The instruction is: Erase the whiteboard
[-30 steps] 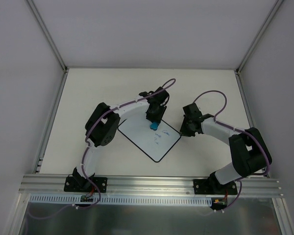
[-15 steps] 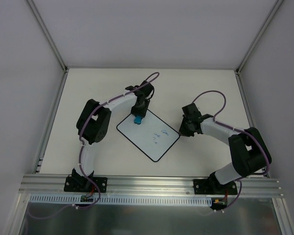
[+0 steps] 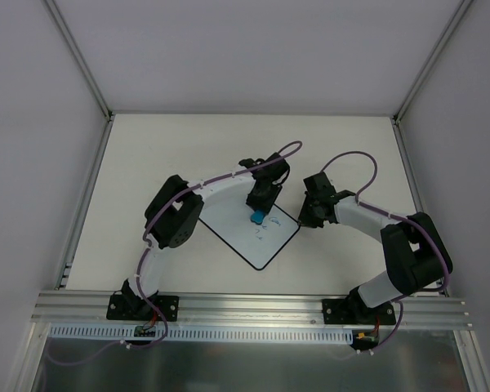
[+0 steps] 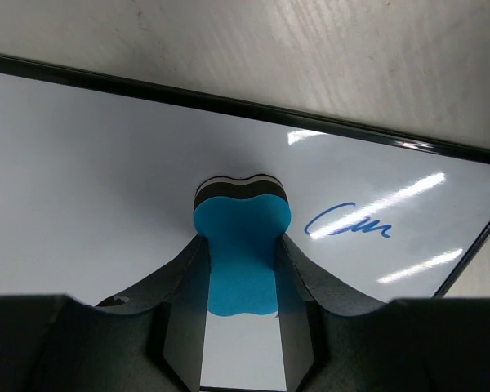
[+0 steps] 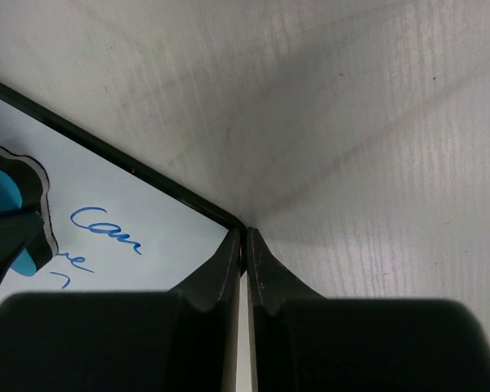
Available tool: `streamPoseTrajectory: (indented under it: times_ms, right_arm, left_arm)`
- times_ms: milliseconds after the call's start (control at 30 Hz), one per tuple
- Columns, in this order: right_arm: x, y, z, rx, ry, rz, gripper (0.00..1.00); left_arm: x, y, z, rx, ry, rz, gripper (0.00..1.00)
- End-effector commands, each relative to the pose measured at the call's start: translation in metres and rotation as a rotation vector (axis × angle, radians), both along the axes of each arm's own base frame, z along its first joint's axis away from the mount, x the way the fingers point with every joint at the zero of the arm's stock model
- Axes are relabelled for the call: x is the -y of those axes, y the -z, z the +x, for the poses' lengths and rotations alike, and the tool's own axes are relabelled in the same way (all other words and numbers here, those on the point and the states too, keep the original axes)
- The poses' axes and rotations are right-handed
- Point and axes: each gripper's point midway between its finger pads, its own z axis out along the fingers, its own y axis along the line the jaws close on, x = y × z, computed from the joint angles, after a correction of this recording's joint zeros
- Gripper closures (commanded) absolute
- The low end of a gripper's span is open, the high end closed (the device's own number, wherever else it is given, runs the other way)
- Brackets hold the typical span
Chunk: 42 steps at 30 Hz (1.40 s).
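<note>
Between the two arms, near the middle of the table (image 3: 147,163), you have the whiteboard (image 3: 247,243) lying flat and turned diamond-wise, one corner pointing at the near rail (image 3: 245,306). It is white with a thin black rim and rounded corners. Blue handwriting (image 4: 347,224) sits toward its right corner; the right wrist view shows fainter strokes below that word, too small to read. The rest of the visible surface looks clean and glossy, with streaks of glare.

Your left gripper (image 4: 241,245) is clamped on a blue eraser (image 4: 241,253) with a black and white layered base, and that base is down on the board, just left of the writing in the wrist view. Your right gripper (image 5: 245,237) has its fingers pressed together with nothing between them, tips right at the board's right corner; you cannot tell whether they bear on the rim or only touch it.

From above, the left arm's elbow and forearm hang over the board's left and far edges, hiding that part. Purple cables loop off both wrists. The right arm sits just beside the right corner, so eraser and right fingertips are near each other.

Bare table lies on all sides of the board, widest at the left and right. White wall panels and metal posts bound the table at the far end and on both sides.
</note>
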Motion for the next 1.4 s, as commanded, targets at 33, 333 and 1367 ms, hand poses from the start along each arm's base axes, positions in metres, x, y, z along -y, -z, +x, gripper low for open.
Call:
streamPoseTrajectory:
  times_ms: [33, 333, 1367]
  right_arm:
    - [0.009, 0.016, -0.013, -0.066, 0.024, -0.043, 1.0]
    - [0.013, 0.018, -0.013, -0.072, 0.044, -0.044, 1.0]
    - [0.013, 0.021, -0.021, -0.088, 0.042, -0.033, 1.0]
  left_arm:
    - [-0.013, 0.035, -0.056, -0.219, -0.03, 0.039, 0.97]
    - [-0.04, 0.033, -0.11, -0.271, 0.02, 0.093, 0.97]
    - [-0.025, 0.011, -0.012, 0.015, -0.153, 0.119, 1.0]
